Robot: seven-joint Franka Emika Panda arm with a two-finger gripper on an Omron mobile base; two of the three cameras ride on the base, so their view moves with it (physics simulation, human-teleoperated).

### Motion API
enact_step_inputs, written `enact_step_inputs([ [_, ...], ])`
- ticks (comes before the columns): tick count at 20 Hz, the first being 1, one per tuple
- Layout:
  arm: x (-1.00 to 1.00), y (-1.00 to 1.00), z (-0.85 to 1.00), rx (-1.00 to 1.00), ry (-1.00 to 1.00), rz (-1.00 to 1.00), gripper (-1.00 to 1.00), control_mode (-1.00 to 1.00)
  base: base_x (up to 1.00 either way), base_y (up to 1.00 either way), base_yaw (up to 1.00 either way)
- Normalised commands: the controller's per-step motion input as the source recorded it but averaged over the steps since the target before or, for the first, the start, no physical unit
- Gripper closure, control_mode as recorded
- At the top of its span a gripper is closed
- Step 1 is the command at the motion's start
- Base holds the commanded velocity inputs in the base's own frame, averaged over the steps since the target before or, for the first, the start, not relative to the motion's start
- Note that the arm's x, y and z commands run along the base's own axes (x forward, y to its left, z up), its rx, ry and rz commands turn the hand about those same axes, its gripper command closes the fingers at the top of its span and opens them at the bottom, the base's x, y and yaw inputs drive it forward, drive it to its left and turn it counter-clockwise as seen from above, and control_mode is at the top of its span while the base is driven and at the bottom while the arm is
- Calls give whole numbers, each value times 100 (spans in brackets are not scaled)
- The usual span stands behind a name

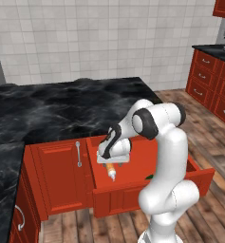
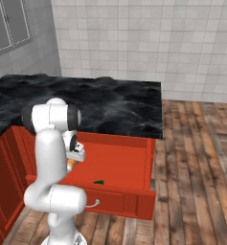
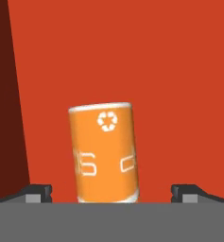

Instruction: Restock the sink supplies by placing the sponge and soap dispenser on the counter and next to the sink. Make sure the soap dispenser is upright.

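The orange soap dispenser (image 3: 104, 151) lies inside an open red drawer (image 1: 199, 173), its whitish pump end pointing toward the drawer front (image 1: 112, 173). My gripper (image 3: 111, 191) reaches down into the drawer and stands open. One fingertip is on each side of the bottle, and neither touches it. From the base, the gripper (image 1: 115, 163) hangs right over the bottle. In the right base view, the bottle (image 2: 70, 164) peeks out beside the hand. A small green sliver of the sponge (image 1: 148, 177) (image 2: 99, 182) lies on the drawer floor to the right. The sink and the counter beside it are out of view.
A wide black marble slab (image 1: 61, 109) overhangs the back of the drawer. A closed red cabinet door with a silver handle (image 1: 78, 154) stands left of the drawer. Red cabinets with a black top (image 1: 211, 71) line the far right wall, across wood floor (image 2: 196, 158).
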Motion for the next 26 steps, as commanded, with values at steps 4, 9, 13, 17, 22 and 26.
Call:
enact_step_inputs([
  [4,7,5,-36,0,0,0,-100,-100,0,0,0],
  [9,0,0,-20,0,-3,0,-100,-100,0,0,0],
  [13,-16,0,-1,0,-15,0,-100,-100,0,0,0],
  [17,-31,0,3,0,-23,0,-100,-100,0,0,0],
  [22,-29,0,1,0,-23,0,-100,-100,0,0,0],
  [26,-5,0,-12,0,-11,0,-100,-100,0,0,0],
])
